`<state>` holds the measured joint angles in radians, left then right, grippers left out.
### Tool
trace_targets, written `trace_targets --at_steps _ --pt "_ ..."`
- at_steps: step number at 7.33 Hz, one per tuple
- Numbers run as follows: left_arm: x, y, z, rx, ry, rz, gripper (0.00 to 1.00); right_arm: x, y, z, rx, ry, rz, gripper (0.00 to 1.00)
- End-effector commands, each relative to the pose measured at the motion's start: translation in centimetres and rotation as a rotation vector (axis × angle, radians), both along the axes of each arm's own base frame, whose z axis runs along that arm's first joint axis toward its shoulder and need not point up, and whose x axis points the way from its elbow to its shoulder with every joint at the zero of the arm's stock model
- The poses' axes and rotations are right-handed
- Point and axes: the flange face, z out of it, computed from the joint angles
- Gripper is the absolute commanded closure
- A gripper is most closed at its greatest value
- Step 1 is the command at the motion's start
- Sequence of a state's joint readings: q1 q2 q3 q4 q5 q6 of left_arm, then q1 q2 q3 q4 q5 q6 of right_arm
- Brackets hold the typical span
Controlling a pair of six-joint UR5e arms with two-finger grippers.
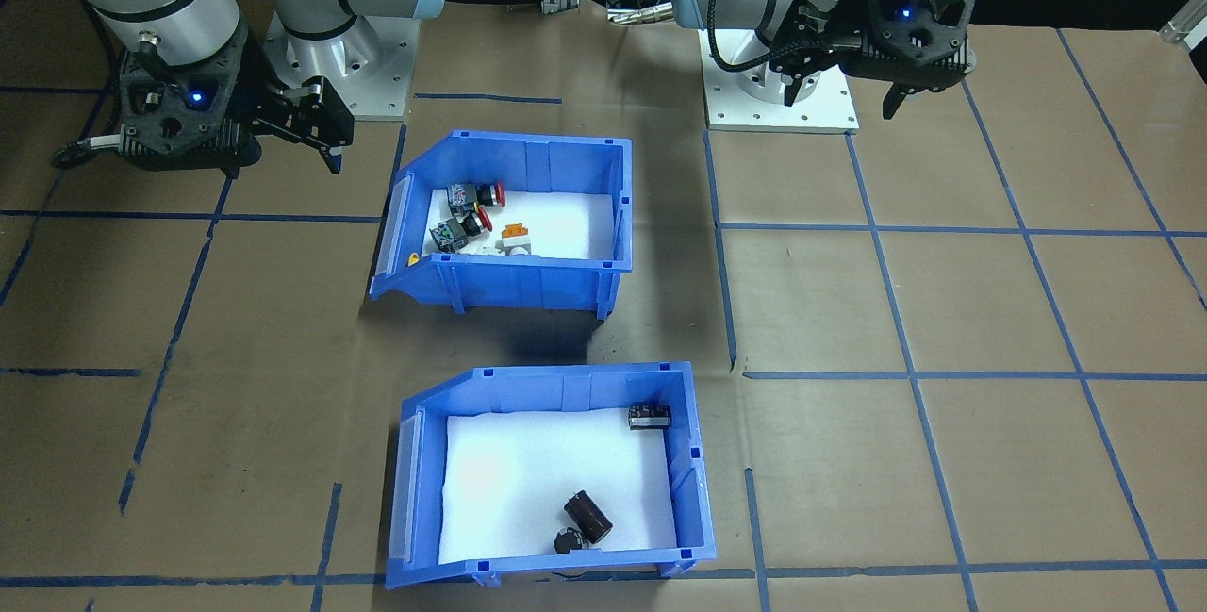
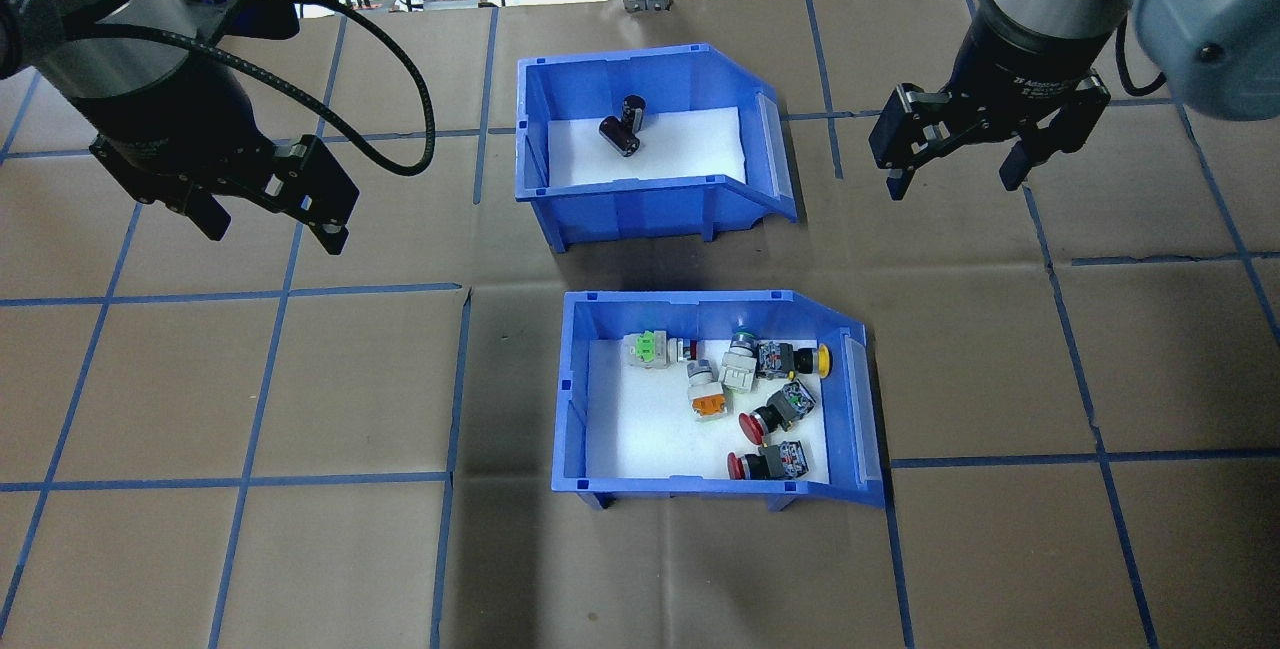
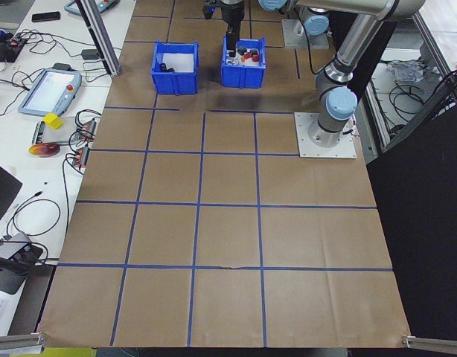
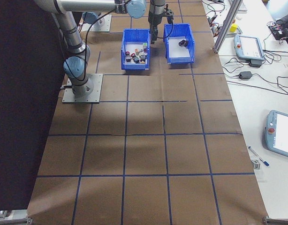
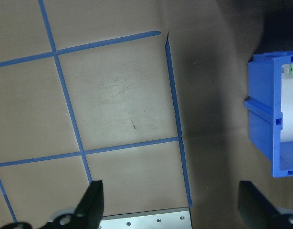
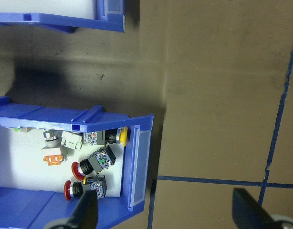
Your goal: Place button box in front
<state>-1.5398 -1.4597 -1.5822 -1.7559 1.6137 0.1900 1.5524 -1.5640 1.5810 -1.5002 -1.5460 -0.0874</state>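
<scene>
The button box (image 2: pixel 715 399) sat untouched behind the capacitor bin (image 2: pixel 650 144), nearer the robot. Left gripper (image 2: pixel 268 224) and right gripper (image 2: pixel 952 169) hovered spread apart, empty; moving remained.

— What does the right wrist camera see?
— Looking straight down, the button box (image 6: pixel 137 162), a blue bin lined with white foam, fills the lower left. Inside lie push-button switches (image 6: pixel 91 162) with red, yellow and orange caps.
— Anything else?
— The edge of a second blue bin (image 6: pixel 65 16) runs along the top left, well apart from the first. Brown paper with blue tape lines (image 6: pixel 208 180) covers the right. The right gripper (image 6: pixel 163 214) shows two dark fingertips (image 6: pixel 87 212) spread wide at the bottom edge, holding nothing.
</scene>
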Motion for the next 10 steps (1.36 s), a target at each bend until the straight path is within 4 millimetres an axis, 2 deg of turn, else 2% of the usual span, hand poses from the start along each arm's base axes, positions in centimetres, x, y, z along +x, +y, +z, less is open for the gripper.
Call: trace_targets --at_steps 1,6,7,9,10 --pt "0.0 0.1 -0.1 0.002 -0.006 0.001 0.0 -0.1 0.0 -0.2 0.004 -0.001 -0.002 0.0" --pt "0.1 0.5 -0.4 0.007 -0.009 0.002 0.0 -0.1 -0.2 0.2 -0.006 0.0 0.005 0.0" --pt "0.0 0.4 -0.4 0.005 0.0 0.004 0.0 -0.1 -0.7 0.2 -0.01 -0.007 0.073 0.0" --pt "0.1 -0.5 -0.4 -0.007 -0.004 0.007 0.0 0.0 -4.6 2.0 -0.029 -0.007 0.11 0.0" --pt "0.1 -0.9 -0.2 -0.024 0.025 0.053 0.0 0.3 -6.4 1.7 -0.023 -0.009 0.128 0.0"
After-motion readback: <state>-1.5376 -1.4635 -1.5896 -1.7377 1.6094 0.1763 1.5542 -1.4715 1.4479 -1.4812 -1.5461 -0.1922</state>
